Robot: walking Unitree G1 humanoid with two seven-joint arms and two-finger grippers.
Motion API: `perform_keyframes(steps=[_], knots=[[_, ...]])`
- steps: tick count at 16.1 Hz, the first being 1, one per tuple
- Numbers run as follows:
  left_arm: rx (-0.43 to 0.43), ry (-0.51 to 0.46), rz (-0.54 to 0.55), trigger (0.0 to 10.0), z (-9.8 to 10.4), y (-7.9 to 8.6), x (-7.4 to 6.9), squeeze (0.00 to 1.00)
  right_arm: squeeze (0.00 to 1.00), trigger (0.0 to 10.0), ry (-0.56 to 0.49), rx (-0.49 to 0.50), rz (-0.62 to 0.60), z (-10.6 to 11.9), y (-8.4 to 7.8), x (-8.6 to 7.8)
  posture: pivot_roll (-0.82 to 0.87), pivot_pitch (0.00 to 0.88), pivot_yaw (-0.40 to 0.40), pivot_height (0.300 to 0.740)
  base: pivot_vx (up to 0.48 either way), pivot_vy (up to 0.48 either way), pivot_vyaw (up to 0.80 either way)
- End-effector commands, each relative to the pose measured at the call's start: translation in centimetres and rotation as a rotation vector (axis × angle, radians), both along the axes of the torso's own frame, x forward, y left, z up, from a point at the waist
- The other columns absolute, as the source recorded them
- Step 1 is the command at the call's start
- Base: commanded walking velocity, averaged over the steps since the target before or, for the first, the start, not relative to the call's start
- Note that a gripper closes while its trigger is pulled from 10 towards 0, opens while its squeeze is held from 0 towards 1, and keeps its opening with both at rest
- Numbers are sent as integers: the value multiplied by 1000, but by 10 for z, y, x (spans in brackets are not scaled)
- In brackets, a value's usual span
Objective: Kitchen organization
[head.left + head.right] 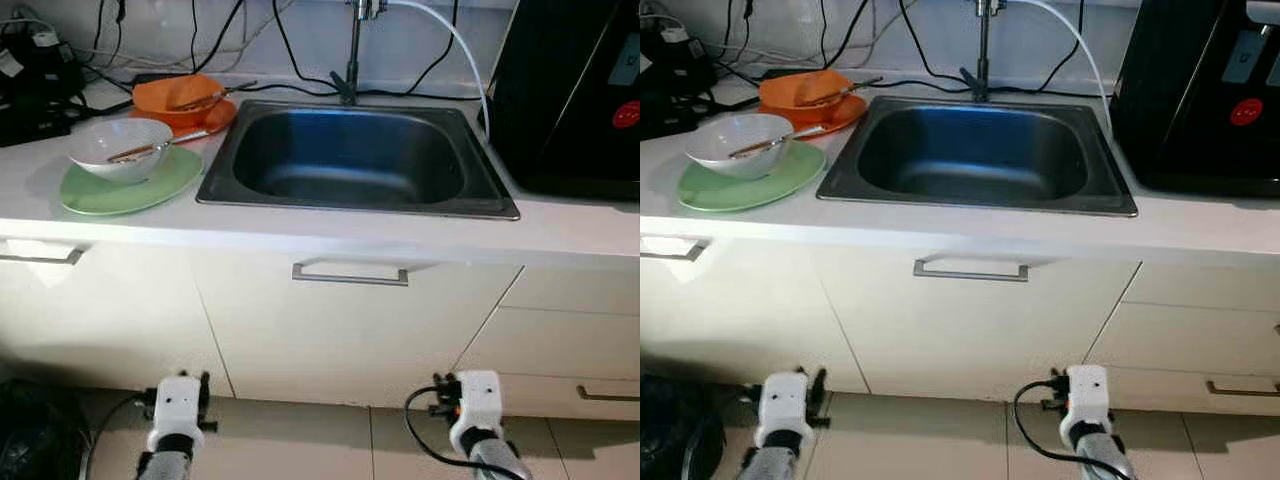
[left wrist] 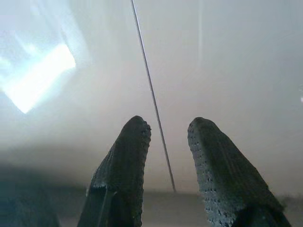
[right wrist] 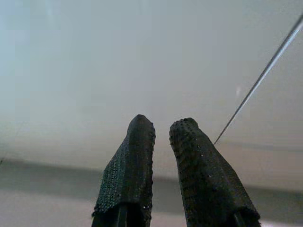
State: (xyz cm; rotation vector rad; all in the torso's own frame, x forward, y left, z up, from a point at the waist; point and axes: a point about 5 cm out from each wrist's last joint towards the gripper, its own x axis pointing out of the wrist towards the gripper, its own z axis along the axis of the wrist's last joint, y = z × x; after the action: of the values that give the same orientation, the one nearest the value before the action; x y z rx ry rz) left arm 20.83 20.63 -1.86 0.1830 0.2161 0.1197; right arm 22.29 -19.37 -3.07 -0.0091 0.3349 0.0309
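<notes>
While both arms hang low before the cabinet fronts [image 1: 330,330], a white countertop [image 1: 560,225] runs across the kitchen with a dark steel sink [image 1: 355,155] set in its middle. A black appliance [image 1: 570,95] stands at the sink's right, a tap [image 1: 352,50] rises behind the basin, and a pale hose [image 1: 455,45] curves from it toward the right rim. Left of the sink lies a green plate [image 1: 130,185] carrying a white bowl [image 1: 120,147] with chopsticks [image 1: 140,152] resting in it. Just behind, an orange bowl [image 1: 180,93] sits on an orange plate [image 1: 215,117], more utensils laid across it. Black cables [image 1: 215,40] trail along the back wall. A metal handle [image 1: 350,273] marks the door under the sink. Down near the tiled floor [image 1: 300,440], the left gripper [image 2: 165,142] points at a cabinet seam, fingers [image 2: 128,156] parted and grasping nothing. The right gripper [image 3: 162,137] faces the same pale fronts, its fingers [image 3: 137,151] only narrowly apart and empty.
</notes>
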Motion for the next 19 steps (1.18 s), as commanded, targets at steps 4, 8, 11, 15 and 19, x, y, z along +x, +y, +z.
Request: perform_keyframes(steps=[4, 8, 11, 15, 19], knots=[[36, -251, -43, 10000, 50, -9, 22, 0, 0, 10000, -323, -4, -52, 53, -6, 26, 55, 74, -10, 740, 0, 0, 0], [21, -398, -80, 10000, 87, -17, 46, 0, 0, 10000, -508, 17, -30, 101, 4, 54, 54, 61, -11, 740, 0, 0, 0], [30, -511, -132, 10000, 122, -25, 56, 0, 0, 10000, -587, 42, -35, 126, 7, 61, 53, 55, -9, 740, 0, 0, 0], [54, -574, -119, 10000, 157, -26, 67, 0, 0, 10000, -662, 70, -57, 155, 8, 69, 59, 48, -8, 740, 0, 0, 0], [20, -551, -142, 10000, 175, -33, 84, 0, 0, 10000, -653, 97, -26, 168, 21, 87, 69, 33, -8, 740, 0, 0, 0]])
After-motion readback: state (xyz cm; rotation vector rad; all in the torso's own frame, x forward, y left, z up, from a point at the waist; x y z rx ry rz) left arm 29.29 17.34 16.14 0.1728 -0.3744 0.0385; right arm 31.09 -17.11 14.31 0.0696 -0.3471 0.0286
